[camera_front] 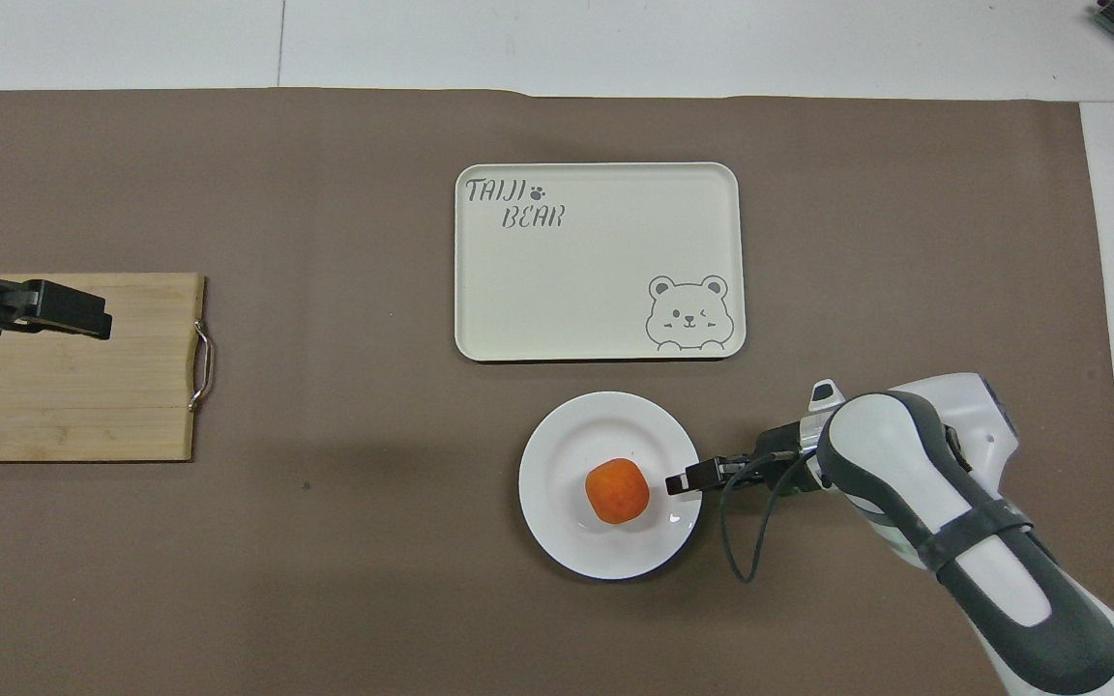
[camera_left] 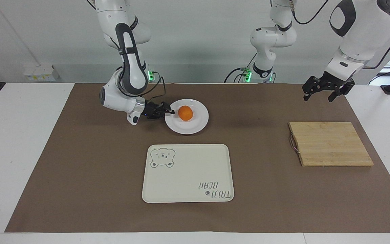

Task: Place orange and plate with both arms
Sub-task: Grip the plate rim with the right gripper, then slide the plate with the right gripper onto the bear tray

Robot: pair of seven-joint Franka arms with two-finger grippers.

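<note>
The orange [camera_left: 185,113] [camera_front: 617,491] sits in the middle of the white plate [camera_left: 195,127] [camera_front: 605,425], which lies on the brown mat toward the right arm's end. My right gripper [camera_left: 169,111] [camera_front: 678,480] reaches in low and level, and its tip overlaps the plate's rim beside the orange without touching the fruit. My left gripper [camera_left: 327,91] [camera_front: 73,314] hangs open and empty, high over the wooden cutting board, where that arm waits.
A cream tray with a bear drawing [camera_left: 188,173] [camera_front: 596,290] lies farther from the robots than the plate. A wooden cutting board [camera_left: 330,144] [camera_front: 64,396] with a metal handle lies toward the left arm's end.
</note>
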